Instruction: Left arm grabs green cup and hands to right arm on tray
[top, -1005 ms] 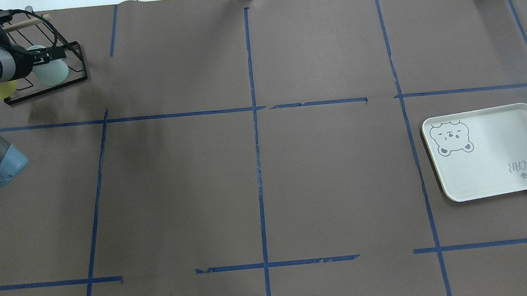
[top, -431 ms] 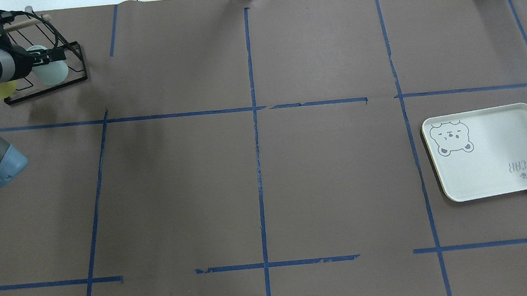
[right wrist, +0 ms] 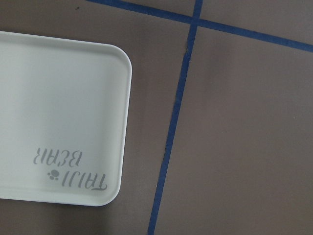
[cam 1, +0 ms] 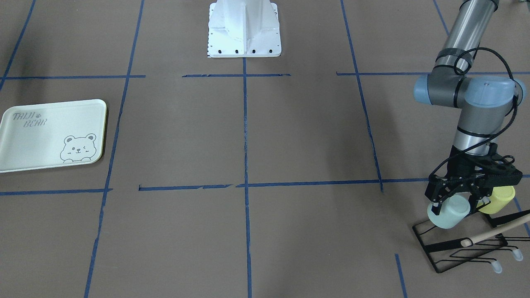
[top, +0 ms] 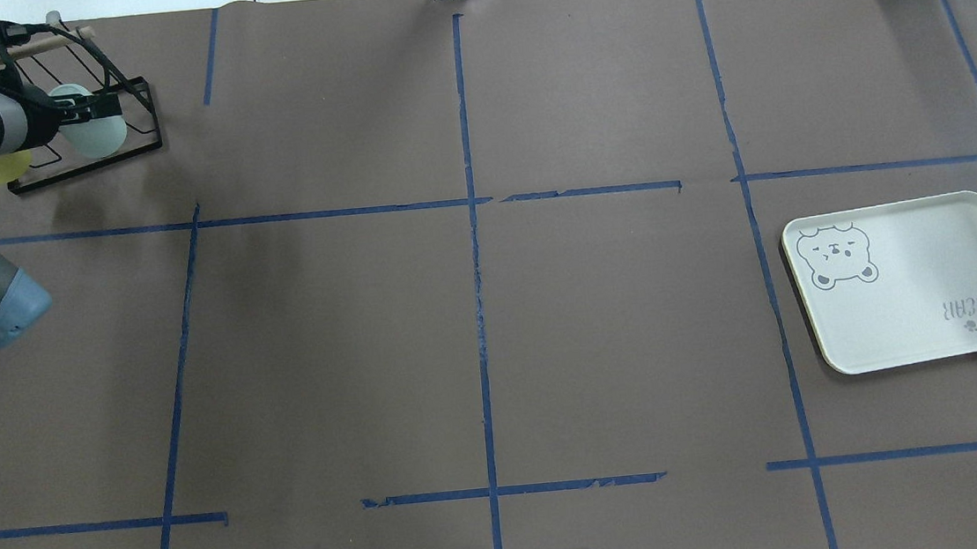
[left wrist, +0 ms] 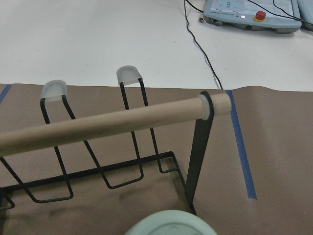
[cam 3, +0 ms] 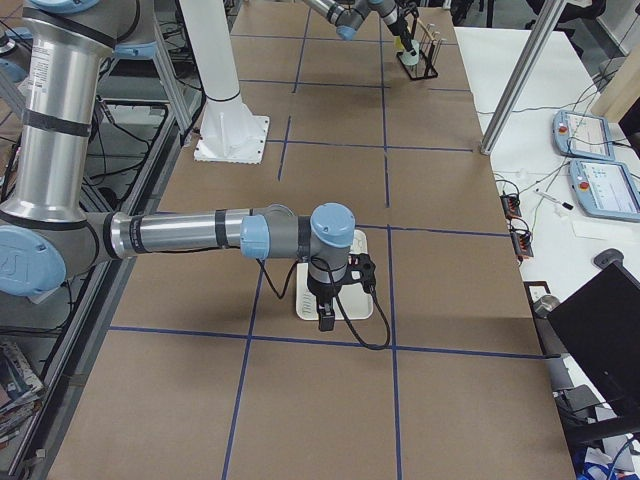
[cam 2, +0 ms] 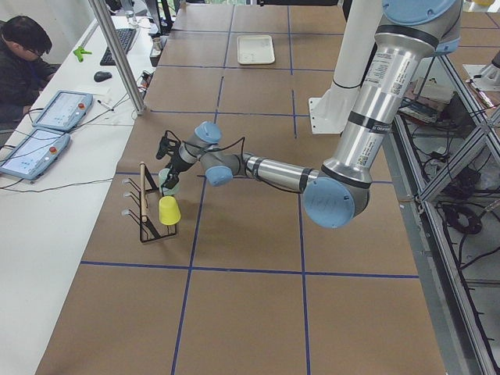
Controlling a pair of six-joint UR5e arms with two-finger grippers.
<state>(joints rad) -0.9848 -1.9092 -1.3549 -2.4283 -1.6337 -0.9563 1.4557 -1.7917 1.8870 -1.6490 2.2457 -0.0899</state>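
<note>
The green cup is a pale mint tumbler lying tilted on the black wire rack at the table's far left corner. It also shows in the overhead view and at the bottom edge of the left wrist view. My left gripper straddles the green cup with its fingers open around its sides. The tray with the bear drawing lies on the right side. My right gripper hovers over the tray; it is open.
A yellow-green cup sits on the same rack just beside the green one. The rack's wooden rod and wire pegs stand right beyond the left gripper. The white robot base stands at the table's near edge.
The left gripper and the green cup have not moved. The tray has not moved.
</note>
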